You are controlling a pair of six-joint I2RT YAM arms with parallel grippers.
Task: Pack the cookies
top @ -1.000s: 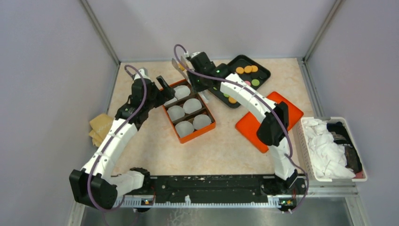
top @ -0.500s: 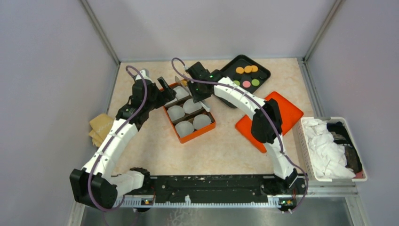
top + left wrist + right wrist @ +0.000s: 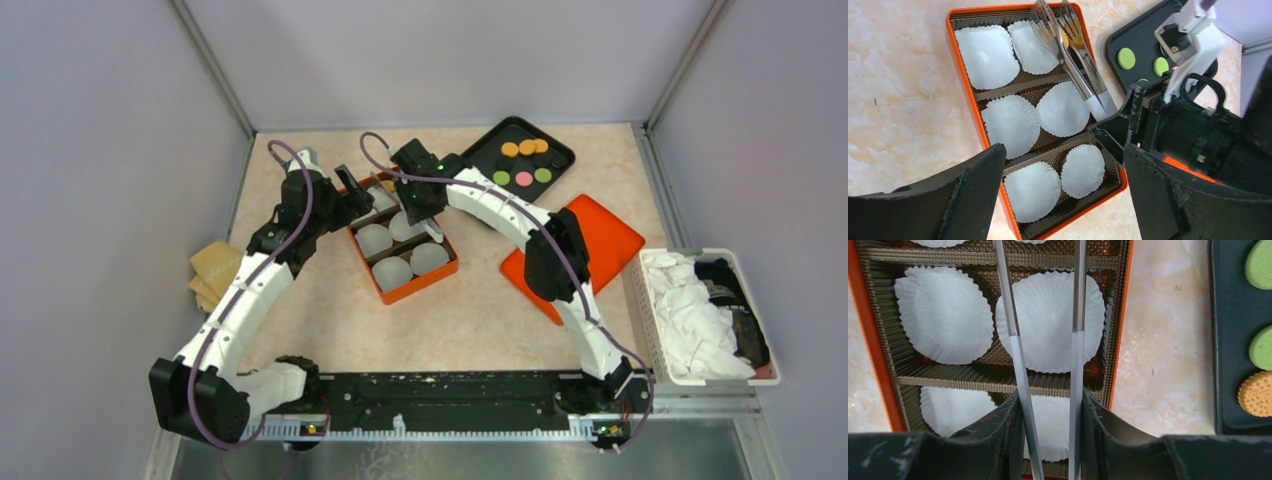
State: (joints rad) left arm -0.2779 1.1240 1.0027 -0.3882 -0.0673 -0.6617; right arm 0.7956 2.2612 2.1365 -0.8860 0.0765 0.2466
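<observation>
A folded tan cloth (image 3: 212,270) lies at the table's left edge. Beside it, the left gripper (image 3: 1063,155) hangs with its jaws spread wide and empty, high above the far left corner of the orange box (image 3: 964,85), which holds six white paper cups (image 3: 988,56) in ridged brown compartments. The right gripper (image 3: 1048,405) is clamped on metal tongs (image 3: 1073,70) that reach over the box, with an orange cookie (image 3: 1065,36) between their tips above the far compartments. Further right, the other cookies (image 3: 523,179), orange, green and pink, sit in a black tray (image 3: 565,150). Then come a flat orange lid (image 3: 600,240) and a white basket (image 3: 710,380) of rags (image 3: 690,310).
</observation>
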